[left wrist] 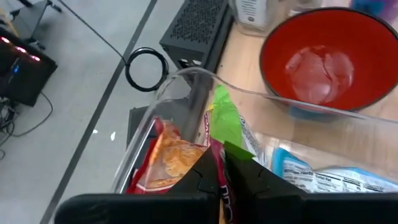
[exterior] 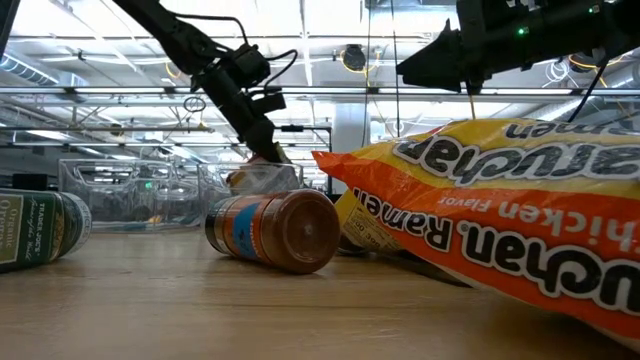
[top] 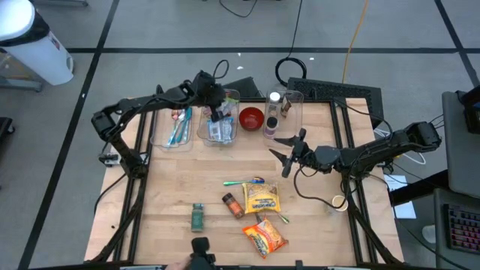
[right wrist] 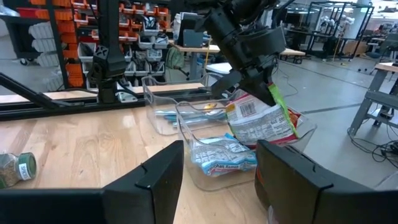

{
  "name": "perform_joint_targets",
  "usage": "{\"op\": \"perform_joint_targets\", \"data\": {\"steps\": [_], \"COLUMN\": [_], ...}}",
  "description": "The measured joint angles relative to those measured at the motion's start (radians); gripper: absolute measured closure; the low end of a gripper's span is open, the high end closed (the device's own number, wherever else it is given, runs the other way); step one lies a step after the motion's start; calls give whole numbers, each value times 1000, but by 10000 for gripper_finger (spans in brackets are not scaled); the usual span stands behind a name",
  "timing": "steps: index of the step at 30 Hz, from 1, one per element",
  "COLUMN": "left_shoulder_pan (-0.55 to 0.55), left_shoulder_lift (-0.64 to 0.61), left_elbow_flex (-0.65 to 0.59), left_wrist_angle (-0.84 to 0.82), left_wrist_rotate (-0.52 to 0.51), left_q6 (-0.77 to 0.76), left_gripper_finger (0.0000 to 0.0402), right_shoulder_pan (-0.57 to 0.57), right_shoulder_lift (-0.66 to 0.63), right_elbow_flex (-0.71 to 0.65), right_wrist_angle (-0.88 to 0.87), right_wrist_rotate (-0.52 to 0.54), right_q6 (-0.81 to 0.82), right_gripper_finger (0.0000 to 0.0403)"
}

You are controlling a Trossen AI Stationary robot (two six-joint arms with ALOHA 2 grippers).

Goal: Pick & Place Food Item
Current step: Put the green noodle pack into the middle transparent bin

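Note:
My left gripper (top: 215, 107) is over the clear bin (top: 220, 129) at the table's far side, shut on a snack packet (right wrist: 260, 119) with a silver back, red-orange front and green edge. The packet also shows in the left wrist view (left wrist: 169, 155). The bin holds blue-and-white packets (right wrist: 217, 155). My right gripper (top: 287, 154) is open and empty above the table's right half, pointing toward the bin; its fingers show in its wrist view (right wrist: 221, 171). My left gripper pinches the packet's upper edge (right wrist: 252, 93) between its two fingers, coming from above and slanting down. The packet hangs below the fingers, tilted, with its lower end (right wrist: 264, 138) inside the bin's rim; whether it touches the packets below, I cannot tell.
A second clear bin (top: 174, 129) with toothbrushes stands left of the first. A red bowl (top: 251, 118) and bottles (top: 273, 112) stand to its right. Nearer lie two ramen packets (top: 261, 199) (top: 265, 236), two spice jars (top: 232, 204) (top: 197, 217) and a green-handled item (top: 244, 181).

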Motion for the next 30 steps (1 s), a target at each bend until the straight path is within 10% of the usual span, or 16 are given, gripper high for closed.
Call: {"op": "perform_joint_targets", "data": {"steps": [30], "left_shoulder_pan": [31], "left_shoulder_lift": [0], "left_elbow_flex": [0], "left_wrist_angle": [56], "left_wrist_rotate": [-109], "left_q6": [-82], "left_gripper_finger": [148], "right_shoulder_pan": [0], "right_shoulder_lift": [1], "right_elbow_flex": [0], "right_wrist_angle": [-11], "right_wrist_rotate": [0], "right_q6": [3], "right_gripper_finger": [214]}}
